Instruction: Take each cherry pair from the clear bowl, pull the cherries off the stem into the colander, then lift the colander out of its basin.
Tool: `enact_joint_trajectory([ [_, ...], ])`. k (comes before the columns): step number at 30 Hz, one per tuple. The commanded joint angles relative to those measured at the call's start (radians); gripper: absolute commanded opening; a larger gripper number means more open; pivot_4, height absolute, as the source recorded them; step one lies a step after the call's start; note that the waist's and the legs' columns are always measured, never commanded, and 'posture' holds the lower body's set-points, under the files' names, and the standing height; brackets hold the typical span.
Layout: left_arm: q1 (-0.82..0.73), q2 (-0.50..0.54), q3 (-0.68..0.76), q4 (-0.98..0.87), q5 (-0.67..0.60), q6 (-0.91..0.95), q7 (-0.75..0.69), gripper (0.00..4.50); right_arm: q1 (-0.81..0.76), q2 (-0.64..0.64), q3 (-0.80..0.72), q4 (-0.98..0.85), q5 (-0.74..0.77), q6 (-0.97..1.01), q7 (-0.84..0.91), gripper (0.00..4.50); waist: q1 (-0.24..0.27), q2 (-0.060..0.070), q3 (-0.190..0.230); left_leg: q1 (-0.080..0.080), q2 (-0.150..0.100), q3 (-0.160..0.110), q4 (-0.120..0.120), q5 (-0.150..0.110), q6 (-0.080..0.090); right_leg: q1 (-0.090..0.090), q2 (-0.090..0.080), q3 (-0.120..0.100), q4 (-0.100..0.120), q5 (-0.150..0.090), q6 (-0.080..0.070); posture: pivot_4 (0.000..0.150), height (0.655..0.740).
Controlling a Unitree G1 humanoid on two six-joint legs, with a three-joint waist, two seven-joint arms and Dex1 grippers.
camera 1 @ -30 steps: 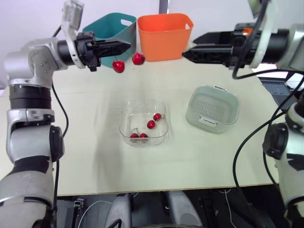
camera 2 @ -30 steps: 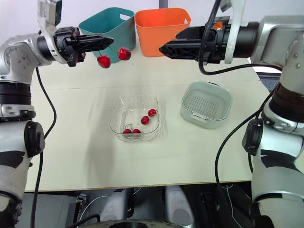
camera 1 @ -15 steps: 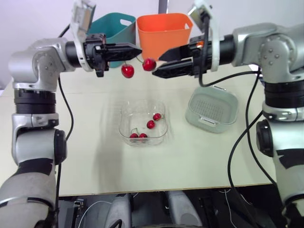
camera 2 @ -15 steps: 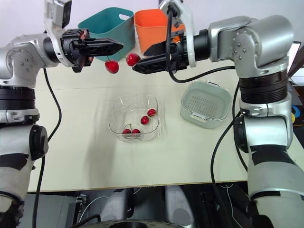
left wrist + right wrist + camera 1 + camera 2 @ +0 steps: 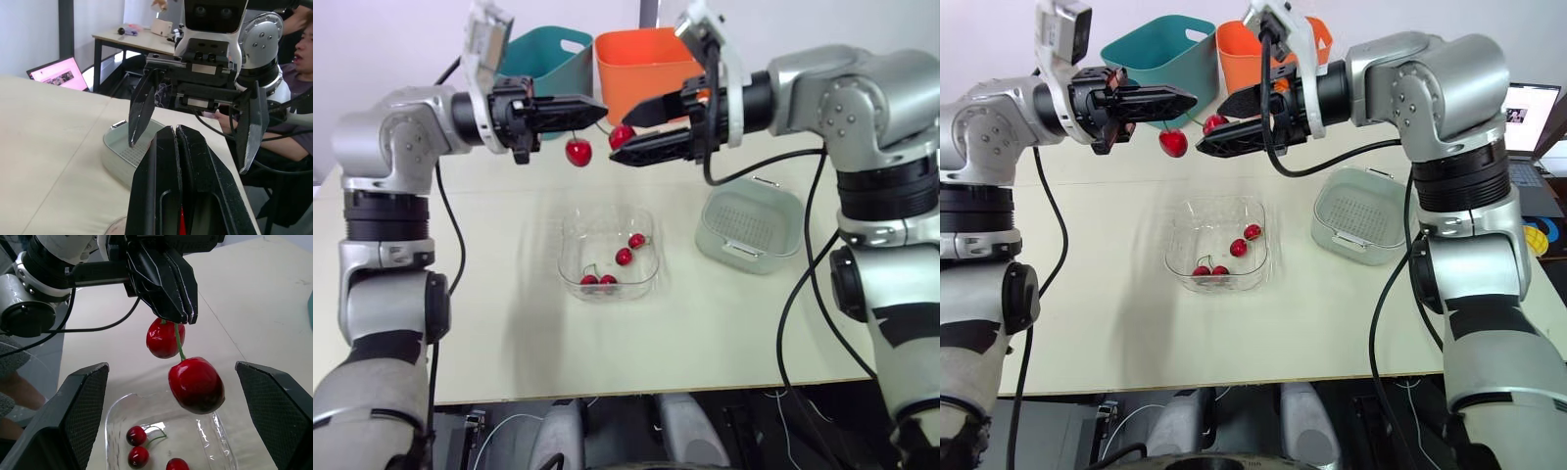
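Note:
My left gripper [image 5: 600, 104] is shut on the green stem of a cherry pair, held high over the table behind the clear bowl [image 5: 572, 231]. The two red cherries [image 5: 195, 384] hang below its tips. My right gripper [image 5: 1209, 127] is open, one finger above and one below the right-hand cherry [image 5: 623, 135], without touching it. The left-hand cherry [image 5: 578, 151] hangs free. Several more cherries [image 5: 625, 257] lie in the bowl. The pale perforated colander [image 5: 751, 220] sits in its basin to the right of the bowl.
A teal bin [image 5: 543, 61] and an orange bin [image 5: 651, 73] stand at the table's back edge, just behind the grippers. A laptop [image 5: 1528, 106] lies off to the far right. A person [image 5: 303, 44] sits beyond the table.
My right arm has swung left from the far right, and its open fingers now bracket the right-hand cherry. My left gripper has shifted slightly right with the cherry pair.

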Motion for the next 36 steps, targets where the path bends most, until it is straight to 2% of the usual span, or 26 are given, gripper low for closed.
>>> enact_joint_trajectory([
  [1,-0.015,0.008,0.008,-0.044,-0.022,0.001,0.005,0.0,-0.02,0.01,-0.009,-0.006,-0.009,-0.022,0.002,4.46,0.0,0.0,0.0,0.0,0.0,0.0,0.0,0.0,0.0,0.0,0.0,0.0,0.0,0.0,0.0,0.15,0.74],
  [7,-0.011,0.006,0.009,-0.056,-0.03,0.011,0.009,0.0,-0.011,0.019,0.004,0.004,-0.027,-0.037,0.003,4.46,0.0,0.0,0.0,0.0,0.0,0.0,0.0,0.0,0.0,0.0,0.0,0.0,0.0,0.0,0.0,0.15,0.74],
  [8,-0.011,0.006,0.008,-0.057,-0.031,0.012,0.009,0.0,-0.011,0.02,0.004,0.005,-0.029,-0.038,0.002,4.27,0.0,0.0,0.0,0.0,0.0,0.0,0.0,0.0,0.0,0.0,0.0,0.0,0.0,0.0,0.0,0.15,0.74],
  [11,-0.009,0.008,0.007,-0.056,-0.033,0.01,0.012,0.0,-0.012,0.025,-0.001,0.01,-0.029,-0.037,-0.003,3.5,-0.001,0.0,0.0,0.0,0.0,0.0,0.0,0.0,0.0,0.0,0.0,0.0,0.0,0.0,0.0,0.15,0.74],
  [18,-0.006,0.01,0.005,-0.058,-0.037,0.011,0.016,0.0,-0.012,0.03,-0.004,0.005,-0.028,-0.029,-0.007,1.05,0.0,0.0,0.0,0.0,0.0,0.0,0.0,0.0,0.0,0.0,0.0,0.0,0.0,0.0,0.0,0.15,0.74],
  [19,-0.005,0.01,0.004,-0.057,-0.036,0.01,0.015,0.0,-0.012,0.03,-0.003,0.004,-0.027,-0.029,-0.007,0.94,0.0,0.0,0.0,0.0,0.0,0.0,0.0,0.0,0.0,0.0,0.0,0.0,0.0,0.0,0.0,0.15,0.74],
  [36,-0.045,0.009,0.029,-0.003,-0.044,0.005,0.033,0.0,0.064,-0.035,0.06,-0.082,-0.038,-0.016,0.046,0.94,0.0,0.0,0.0,0.0,0.0,0.0,0.0,0.0,0.0,0.0,0.0,0.0,0.0,0.0,0.0,0.15,0.74],
])
